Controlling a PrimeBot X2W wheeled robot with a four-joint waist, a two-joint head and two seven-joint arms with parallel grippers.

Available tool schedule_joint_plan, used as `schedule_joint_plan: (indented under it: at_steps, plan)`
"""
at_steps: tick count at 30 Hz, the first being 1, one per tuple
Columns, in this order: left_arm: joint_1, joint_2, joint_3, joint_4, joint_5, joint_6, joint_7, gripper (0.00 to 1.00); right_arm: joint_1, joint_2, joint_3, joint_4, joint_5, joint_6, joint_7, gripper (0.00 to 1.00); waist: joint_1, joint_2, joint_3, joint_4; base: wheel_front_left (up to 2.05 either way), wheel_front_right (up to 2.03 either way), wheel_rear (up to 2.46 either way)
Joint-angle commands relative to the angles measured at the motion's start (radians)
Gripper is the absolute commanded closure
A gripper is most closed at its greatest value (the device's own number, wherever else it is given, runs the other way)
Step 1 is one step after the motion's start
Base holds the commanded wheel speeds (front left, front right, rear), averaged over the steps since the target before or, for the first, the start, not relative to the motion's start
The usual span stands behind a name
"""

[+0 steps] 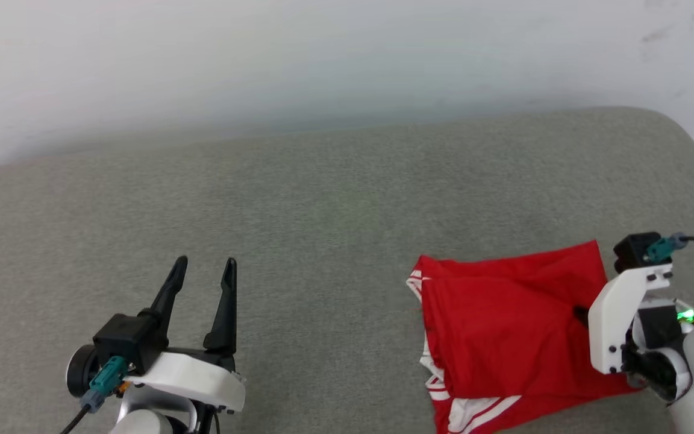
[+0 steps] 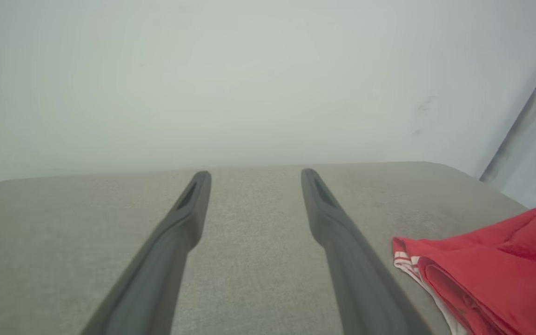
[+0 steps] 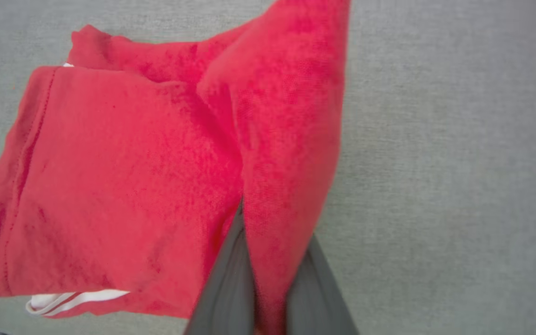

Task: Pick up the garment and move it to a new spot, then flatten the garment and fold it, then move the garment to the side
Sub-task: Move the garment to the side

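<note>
1. Garment (image 1: 503, 325) is lying folded on the grey surface (image 1: 323, 199), on the right side of the head view. A plain red layer is facing up, and red-and-white striped trim is showing along its left and lower edges.
2. Right gripper (image 1: 581, 313) is coming in from the right at the garment's right edge. In the head view its tips are sinking into the cloth, so they're mostly hidden.
3. In the right wrist view the fingers (image 3: 221, 288) are standing closed tight on a ridge of red fabric, which is pinched between them and running up toward the top of the view.
4. The rest of the garment (image 3: 110, 186) is spreading left of that ridge in the same view and resting on the surface. White striped trim is peeking out at the lower left.
5. Left gripper (image 1: 205, 260) is sitting at the lower left of the head view, with jaws spread wide and gripping nothing. Its fingers are pointing toward the wall (image 1: 323, 54).
6. Left gripper (image 2: 254, 174) is staying well apart from the garment (image 2: 491, 274), which is showing at the lower right of the left wrist view, clear of the fingers.
7. A green light (image 1: 687, 314) is glowing on the right arm.
</note>
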Motion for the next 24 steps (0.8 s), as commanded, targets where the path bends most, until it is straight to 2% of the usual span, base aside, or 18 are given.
schedule_joint_plan:
  at_steps: [1,5,9,17,20,24]
  plan:
    - [-0.031,0.003,0.002,-0.014,0.001,-0.011,-0.002,0.00,-0.044,-0.018,0.000,0.015,-0.014,-0.001,-0.022,1.00,-0.0001,0.0000,0.061,-0.087,0.00,0.00,0.00]
    - [-0.072,0.021,0.002,-0.043,0.015,-0.024,0.007,0.00,-0.125,-0.031,-0.005,0.049,-0.041,-0.001,-0.053,1.00,-0.0001,0.0000,0.142,-0.149,0.00,0.00,0.00]
    - [-0.130,0.038,-0.009,-0.074,0.034,-0.043,0.025,0.00,-0.198,-0.063,-0.053,0.098,-0.099,-0.001,-0.100,1.00,-0.0001,0.0000,0.221,-0.179,0.00,0.00,0.00]
    - [-0.238,0.063,-0.021,-0.133,0.065,-0.073,0.057,0.00,-0.322,-0.132,-0.255,0.182,-0.240,-0.001,-0.217,1.00,-0.0001,0.0000,0.363,-0.151,0.00,0.00,0.00]
    - [-0.268,0.076,-0.019,-0.156,0.074,-0.076,0.066,0.00,-0.365,-0.132,-0.355,0.189,-0.307,-0.001,-0.260,1.00,-0.0001,0.0000,0.413,-0.138,0.00,0.00,0.00]
    - [-0.296,0.081,-0.021,-0.168,0.085,-0.083,0.074,0.00,-0.398,-0.097,-0.474,0.212,-0.374,-0.001,-0.297,1.00,-0.0001,0.0000,0.459,-0.124,0.00,0.00,0.00]
